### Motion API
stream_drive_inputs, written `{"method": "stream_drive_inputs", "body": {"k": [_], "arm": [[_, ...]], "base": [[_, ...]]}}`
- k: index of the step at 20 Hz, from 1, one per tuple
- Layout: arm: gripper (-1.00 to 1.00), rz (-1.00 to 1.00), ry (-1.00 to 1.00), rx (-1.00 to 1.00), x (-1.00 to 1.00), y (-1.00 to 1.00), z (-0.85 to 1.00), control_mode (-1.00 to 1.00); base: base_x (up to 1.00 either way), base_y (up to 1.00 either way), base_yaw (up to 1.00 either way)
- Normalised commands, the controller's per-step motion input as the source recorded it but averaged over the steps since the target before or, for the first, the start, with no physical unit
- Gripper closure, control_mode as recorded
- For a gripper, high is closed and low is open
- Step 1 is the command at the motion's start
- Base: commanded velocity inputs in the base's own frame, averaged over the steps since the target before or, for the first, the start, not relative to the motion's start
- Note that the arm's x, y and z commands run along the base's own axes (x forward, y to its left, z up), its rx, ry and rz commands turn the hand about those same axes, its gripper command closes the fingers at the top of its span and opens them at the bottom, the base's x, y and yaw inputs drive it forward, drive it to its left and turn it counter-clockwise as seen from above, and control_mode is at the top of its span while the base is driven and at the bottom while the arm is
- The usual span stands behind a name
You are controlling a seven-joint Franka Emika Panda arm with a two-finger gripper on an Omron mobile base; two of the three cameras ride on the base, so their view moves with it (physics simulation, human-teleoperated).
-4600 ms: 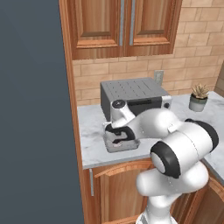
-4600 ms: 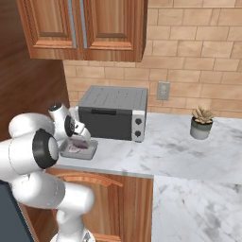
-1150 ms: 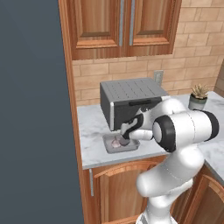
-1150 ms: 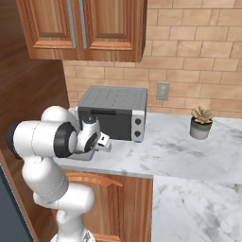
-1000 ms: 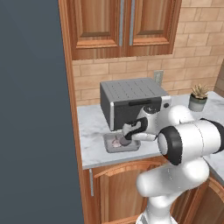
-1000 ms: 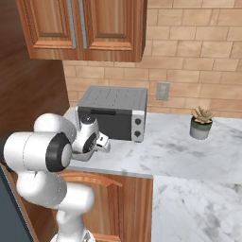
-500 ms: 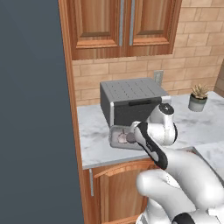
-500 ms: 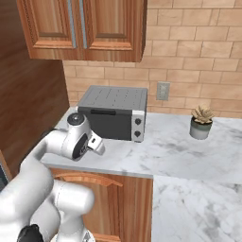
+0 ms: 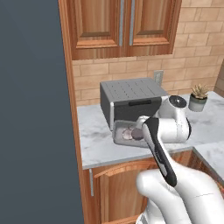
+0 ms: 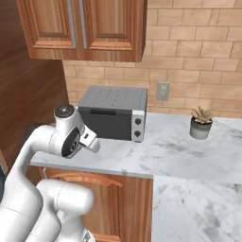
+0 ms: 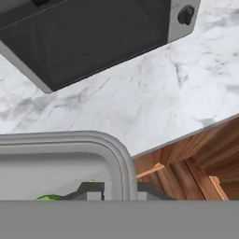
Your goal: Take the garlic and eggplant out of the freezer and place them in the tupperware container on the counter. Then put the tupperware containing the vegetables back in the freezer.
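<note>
Straddling the tupperware container's right-hand rim with the tool clenched on that rim, tray lifted off the tabletop just in front of the toaster oven, garlic inside, freezer well off to the left.

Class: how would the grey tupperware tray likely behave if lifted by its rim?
The tupperware container looks thin-walled and shallow, so probably light and fairly stiff. Lifted by one edge it may tilt, and the round garlic inside could roll.
</note>
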Motion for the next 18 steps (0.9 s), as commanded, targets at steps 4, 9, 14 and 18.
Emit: {"method": "stream_drive_inputs", "body": {"k": [4,9,14,18], "arm": [[1.00,0.00,0.18,0.00,-0.31,-0.03,1.00,-1.00],[1.00,0.00,0.13,0.00,-0.66,-0.03,1.00,-1.00],[1.00,0.00,0.02,0.01,-0.84,-0.09,0.63,-1.00],[1.00,0.00,0.00,0.01,-0.65,-0.11,0.13,-1.00]], "base": [[0.00,0.00,0.00],[0.00,0.00,0.00],[0.00,0.00,0.00],[0.00,0.00,0.00]]}}
